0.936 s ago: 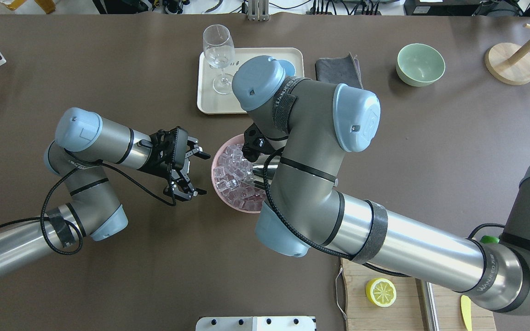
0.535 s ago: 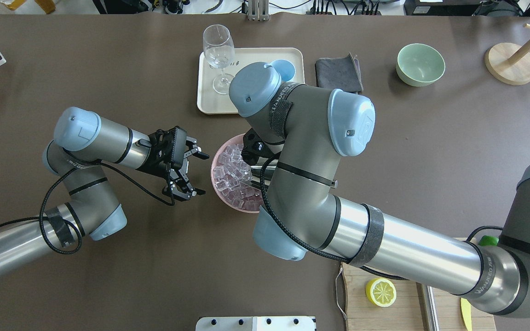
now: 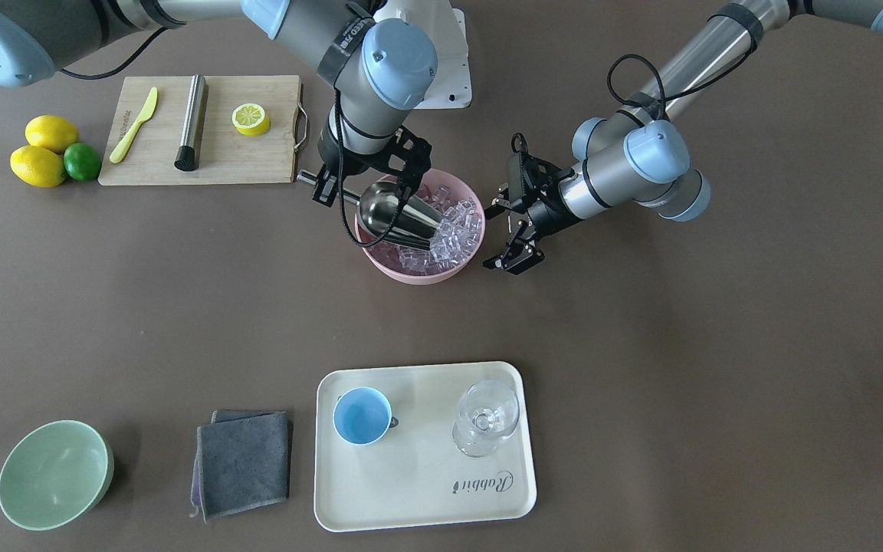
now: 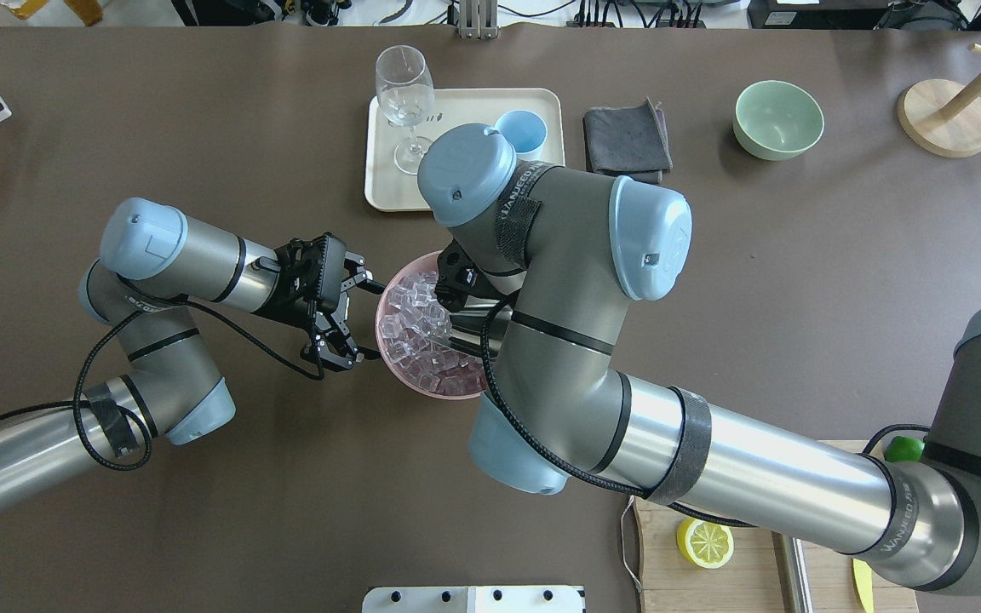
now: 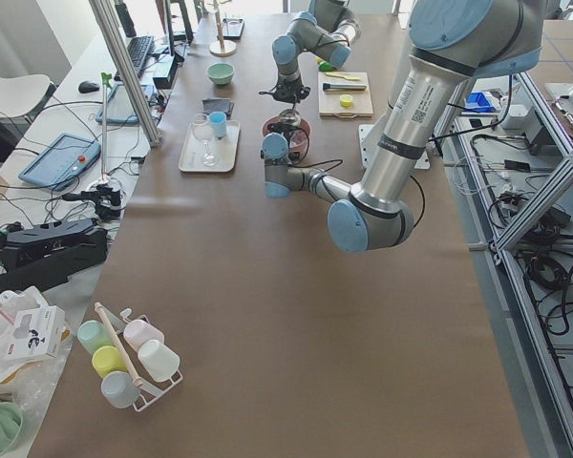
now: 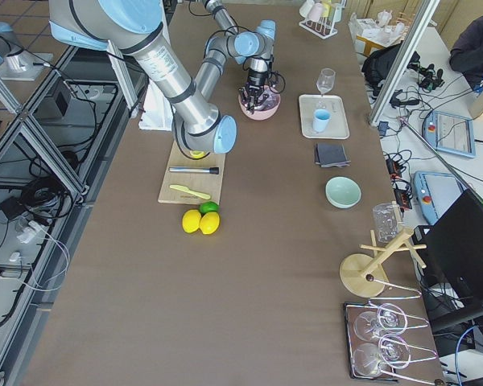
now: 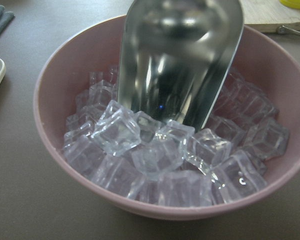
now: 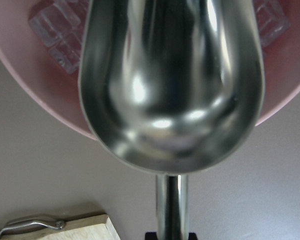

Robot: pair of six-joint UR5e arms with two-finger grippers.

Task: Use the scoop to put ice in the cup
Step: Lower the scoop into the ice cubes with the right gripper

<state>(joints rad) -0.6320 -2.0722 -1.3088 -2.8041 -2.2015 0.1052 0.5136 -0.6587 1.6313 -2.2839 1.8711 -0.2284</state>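
The steel scoop (image 3: pixel 399 215) lies tilted in the pink bowl (image 3: pixel 411 276), its front edge pushed into the ice (image 3: pixel 457 230). My right gripper (image 3: pixel 323 184) is shut on the scoop's thin handle. In the right wrist view the scoop's trough (image 8: pixel 170 85) holds no ice. The left wrist view shows the scoop's open trough on the ice (image 7: pixel 155 150). My left gripper (image 4: pixel 361 319) is open and empty, its fingers right by the bowl's side (image 4: pixel 384 340). The light-blue cup (image 3: pixel 362 415) stands empty on the cream tray (image 3: pixel 426 491).
A clear stemmed glass (image 3: pixel 487 418) stands on the tray next to the cup. A grey cloth (image 3: pixel 244 462) and a pale-green bowl (image 3: pixel 54 474) lie beside the tray. A cutting board (image 3: pixel 257 165) with a steel rod, a knife and half a lemon lies to the right of the bowl.
My right arm has moved left, pushing the scoop further into the ice. The pink bowl has slid left, up to my left gripper's fingers. The left arm has barely moved.
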